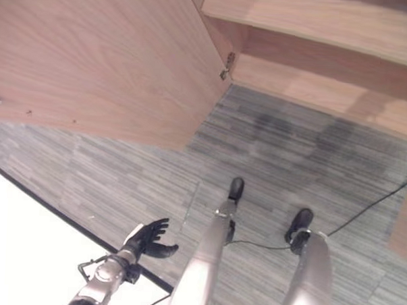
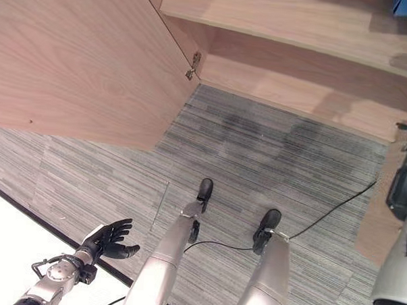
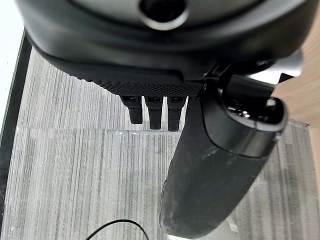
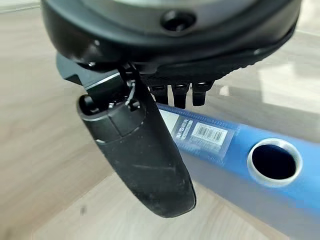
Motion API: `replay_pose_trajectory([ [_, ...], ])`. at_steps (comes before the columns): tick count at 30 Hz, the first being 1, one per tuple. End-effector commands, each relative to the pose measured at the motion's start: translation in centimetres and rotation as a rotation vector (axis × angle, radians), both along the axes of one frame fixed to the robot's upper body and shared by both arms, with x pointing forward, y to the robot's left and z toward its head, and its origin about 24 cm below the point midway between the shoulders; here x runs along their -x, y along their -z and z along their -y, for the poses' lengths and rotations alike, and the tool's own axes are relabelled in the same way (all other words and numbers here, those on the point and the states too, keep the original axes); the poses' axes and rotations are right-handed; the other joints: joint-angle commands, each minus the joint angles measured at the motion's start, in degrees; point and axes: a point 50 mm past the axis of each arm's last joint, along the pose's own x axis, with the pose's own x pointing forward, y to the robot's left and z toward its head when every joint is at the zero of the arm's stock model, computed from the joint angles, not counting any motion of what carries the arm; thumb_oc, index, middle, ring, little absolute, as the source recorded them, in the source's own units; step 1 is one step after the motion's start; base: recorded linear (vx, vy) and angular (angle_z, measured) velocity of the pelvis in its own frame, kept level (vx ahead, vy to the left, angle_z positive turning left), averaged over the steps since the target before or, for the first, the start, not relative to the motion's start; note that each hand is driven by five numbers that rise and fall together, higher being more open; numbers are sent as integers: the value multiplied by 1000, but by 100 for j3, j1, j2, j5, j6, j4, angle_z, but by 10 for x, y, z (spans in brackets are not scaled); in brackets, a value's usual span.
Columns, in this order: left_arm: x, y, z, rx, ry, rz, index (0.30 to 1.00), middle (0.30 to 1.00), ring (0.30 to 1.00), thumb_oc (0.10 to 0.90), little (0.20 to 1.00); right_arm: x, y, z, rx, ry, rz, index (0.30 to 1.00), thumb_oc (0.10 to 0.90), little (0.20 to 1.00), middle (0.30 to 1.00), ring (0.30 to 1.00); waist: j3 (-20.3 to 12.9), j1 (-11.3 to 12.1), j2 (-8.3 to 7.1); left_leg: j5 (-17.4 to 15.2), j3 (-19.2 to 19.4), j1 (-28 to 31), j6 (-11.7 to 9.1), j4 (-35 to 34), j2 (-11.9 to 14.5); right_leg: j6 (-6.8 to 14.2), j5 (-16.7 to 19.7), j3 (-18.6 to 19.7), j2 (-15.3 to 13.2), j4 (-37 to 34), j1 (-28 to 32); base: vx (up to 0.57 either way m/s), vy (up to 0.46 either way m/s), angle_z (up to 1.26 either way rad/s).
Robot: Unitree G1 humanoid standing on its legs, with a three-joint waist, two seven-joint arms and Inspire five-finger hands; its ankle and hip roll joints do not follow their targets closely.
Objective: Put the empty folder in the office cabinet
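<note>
While the left hand (image 1: 151, 239) hangs low over the grey carpet (image 1: 291, 163) with its fingers spread and nothing in them, the right hand (image 4: 145, 150) is up at the wooden cabinet (image 2: 296, 35) beside its open door (image 1: 106, 60). Its fingers and thumb are open beside the blue folder (image 4: 260, 165), which lies on the cabinet shelf (image 4: 40, 125).

folder (image 4: 240, 150) just past right hand (image 4: 145, 150), lying on cabinet shelf (image 4: 45, 125) | cabinet door (image 1: 100, 53) ahead of left hand (image 1: 149, 239) | carpet (image 1: 291, 156) below
</note>
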Motion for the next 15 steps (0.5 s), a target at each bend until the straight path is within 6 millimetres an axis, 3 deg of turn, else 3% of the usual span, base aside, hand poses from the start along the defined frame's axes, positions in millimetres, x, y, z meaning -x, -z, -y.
replay_pose_trajectory([
  [1, 52, 15, -62, -228, -73, -216, 900, 900, 900, 800, 900, 32, -54, 6, 269, 92, -24, 900, 800, 900, 900, 900, -632, 189, -89, -903, -390, 894, -800, -434, 826, 784, -737, 85, 9, -493, 1188, 42, -47, 5],
  [3, 50, 22, -61, -233, -99, -238, 900, 900, 900, 800, 900, 31, -60, 2, 334, 77, -74, 900, 800, 900, 900, 900, -625, 173, -125, -791, -388, 1176, -827, -694, 885, 774, -657, 19, 33, -723, 1419, 30, -41, 0],
  [6, 52, 27, -59, -217, -148, -247, 900, 900, 900, 800, 900, 42, -63, 11, 411, 125, -181, 900, 800, 900, 900, 900, -664, 157, -219, -708, -318, 1430, -875, -903, 971, 750, -563, -97, 37, -943, 1683, -2, -34, -2],
  [10, 52, 30, -55, -210, -146, -252, 900, 900, 900, 800, 900, 44, -61, 14, 430, 131, -219, 900, 800, 900, 900, 900, -647, 177, -201, -656, -335, 1484, -877, -896, 1004, 756, -444, -138, 58, -1089, 1818, -14, -21, 9],
  [15, 42, 30, -45, -183, -149, -228, 900, 900, 900, 800, 900, 29, -45, 10, 453, 82, -284, 900, 800, 900, 900, 900, -574, 184, -168, -572, -307, 1489, -867, -864, 1054, 760, -245, -170, 89, -1232, 1867, -80, 18, -2],
])
